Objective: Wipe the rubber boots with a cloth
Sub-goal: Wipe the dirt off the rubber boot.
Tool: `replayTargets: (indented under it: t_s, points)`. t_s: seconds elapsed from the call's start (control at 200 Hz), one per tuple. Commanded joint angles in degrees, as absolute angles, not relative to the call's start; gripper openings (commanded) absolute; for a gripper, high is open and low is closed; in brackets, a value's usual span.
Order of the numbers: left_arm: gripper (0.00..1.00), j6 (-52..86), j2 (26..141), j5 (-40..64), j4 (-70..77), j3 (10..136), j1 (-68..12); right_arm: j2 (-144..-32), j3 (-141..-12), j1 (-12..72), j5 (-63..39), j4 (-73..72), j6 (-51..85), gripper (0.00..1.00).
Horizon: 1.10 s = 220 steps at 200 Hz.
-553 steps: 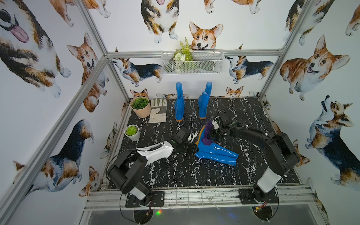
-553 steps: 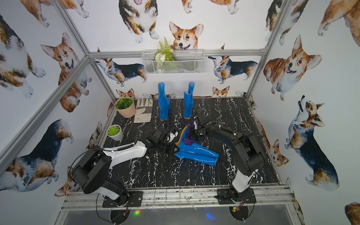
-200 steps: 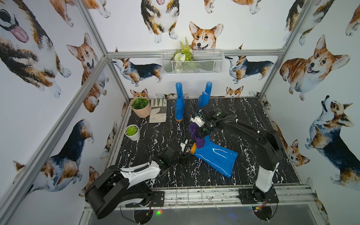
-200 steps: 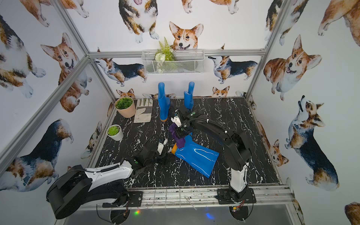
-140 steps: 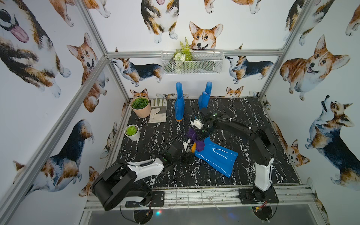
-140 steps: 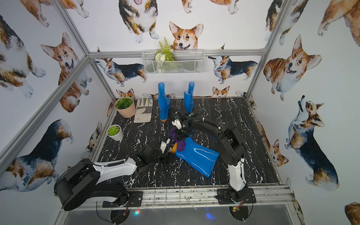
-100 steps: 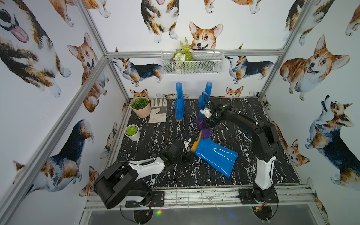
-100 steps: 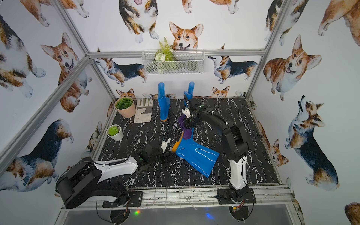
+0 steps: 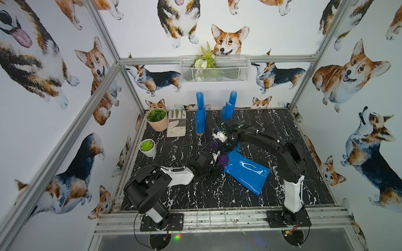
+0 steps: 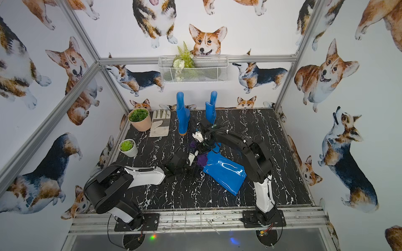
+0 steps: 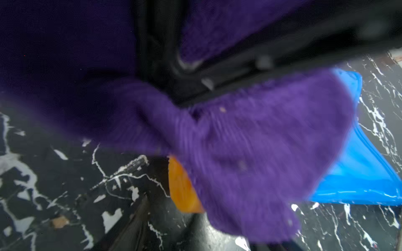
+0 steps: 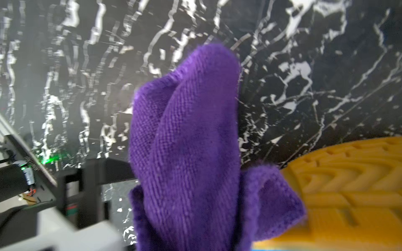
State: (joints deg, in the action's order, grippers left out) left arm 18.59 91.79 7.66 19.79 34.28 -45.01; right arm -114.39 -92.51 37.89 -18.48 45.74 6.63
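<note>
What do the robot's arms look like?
Both are mostly black with rounded joints. The left arm has a white middle section, the right arm a white lower section. A thin black cable with white ties runs along the right one.

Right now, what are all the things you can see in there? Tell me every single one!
standing boots: 2, blue, upright by the back wall
lying boot: 1, blue, orange sole showing, mid-table
cloth: 1, purple, at the lying boot's sole end
glove: 1, pale grey, flat at the back left
big pot: 1, peach with a green plant, left of the glove
small pot: 1, white with a green plant, near the left edge
basket: 1, white wire, on the back wall, greenery inside
table: 1, black marble
left gripper: 1, black, at the sole end; open or shut unclear
right gripper: 1, black, shut on the cloth
</note>
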Motion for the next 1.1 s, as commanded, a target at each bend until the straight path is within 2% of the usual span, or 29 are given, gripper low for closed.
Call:
replayTargets:
  t_s: [0.0,0.28,0.43,0.536,0.686,0.841,0.931,1.096]
  points:
    - [0.7,17.42,91.3,6.75,18.04,33.49,-44.83,-113.23,-93.13,32.53,-19.15,46.57,8.51,0.0]
    - [0.7,15.32,82.56,2.03,10.22,32.34,-44.21,-104.82,-89.3,16.73,-13.91,46.64,17.24,0.0]
    - [0.71,9.79,72.03,-1.23,2.09,33.2,-44.17,-94.2,-79.68,12.41,-11.04,40.85,23.39,0.0]
    - [0.71,4.77,70.59,-1.45,-2.82,37.23,-46.21,-86.75,-71.3,11.28,-7.18,35.86,27.1,0.0]
    - [0.71,-1.58,79.08,-4.52,-7.83,46.43,-57.11,-78.03,-59.63,7.84,-6.25,29.74,32.51,0.0]
    - [0.71,-9.55,95.95,-11.85,-16.81,62.15,-71.05,-70.63,-50.32,-3.73,-14.12,25.31,39.75,0.0]
    - [0.71,-12.72,102.67,-12.47,-20.01,67.34,-74.46,-67.39,-47.68,-8.87,-16.33,24.97,41.01,0.0]
    - [0.73,-16.65,108.92,-12.35,-22.93,72.04,-78.23,-64.6,-45.48,-9.98,-15.64,25.84,39.21,0.0]
